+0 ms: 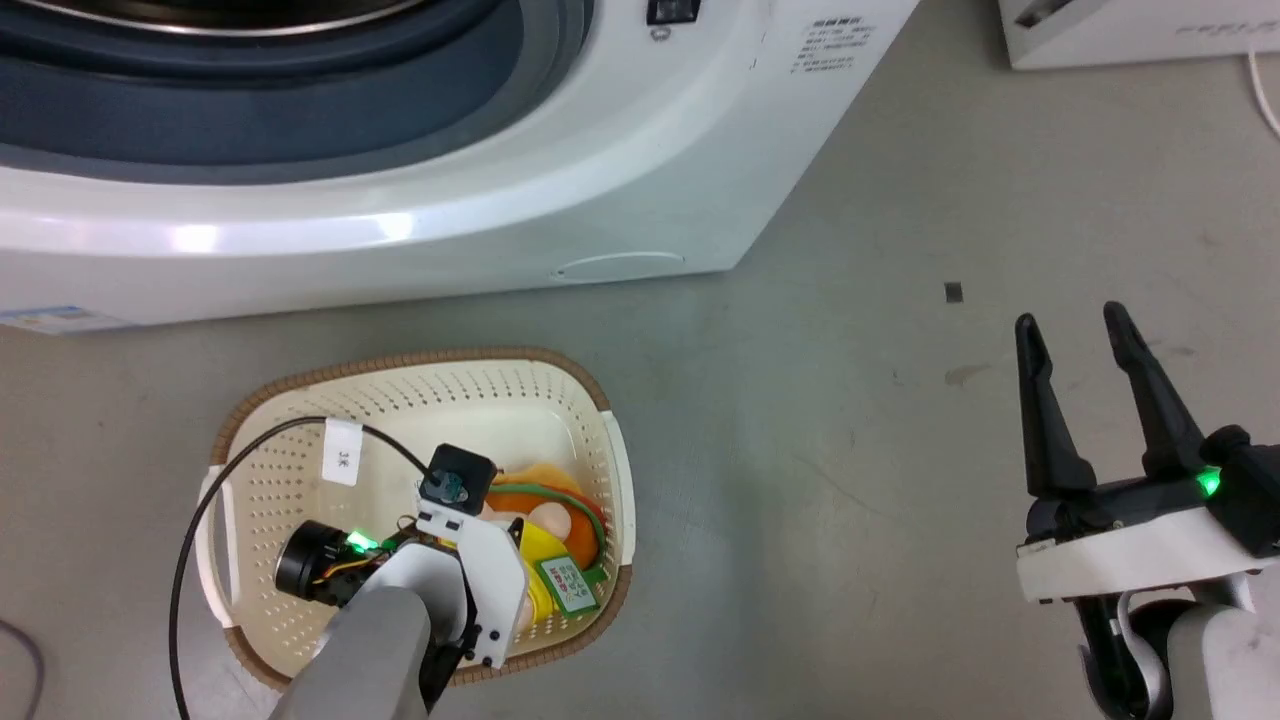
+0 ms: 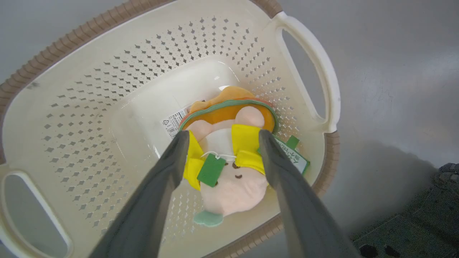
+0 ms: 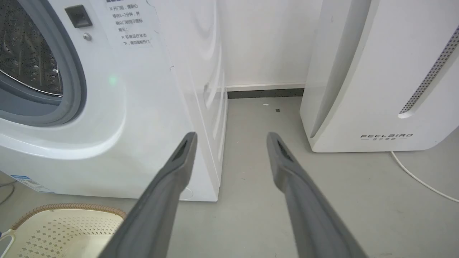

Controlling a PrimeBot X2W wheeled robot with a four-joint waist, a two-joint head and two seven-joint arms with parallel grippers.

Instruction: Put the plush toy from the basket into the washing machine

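The plush toy (image 2: 229, 161), with orange foot end, peach face and yellow body, lies on the bottom of the cream basket (image 2: 89, 89). My left gripper (image 2: 222, 138) reaches down into the basket, open, with one finger on either side of the toy's yellow body; whether the tips touch it I cannot tell. In the head view the toy (image 1: 555, 535) shows beside my left wrist, inside the basket (image 1: 300, 420), with the left fingers hidden under the wrist. The washing machine (image 1: 420, 190) stands behind the basket, its porthole (image 3: 39, 68) uncovered. My right gripper (image 1: 1080, 335) hovers open over bare floor at the right.
A white FEELBIRD appliance (image 3: 380, 82) stands right of the washer, with a white cable (image 3: 419, 181) trailing on the grey floor. A black cable (image 1: 190, 540) loops from my left arm over the basket. Bare floor lies between the basket and my right gripper.
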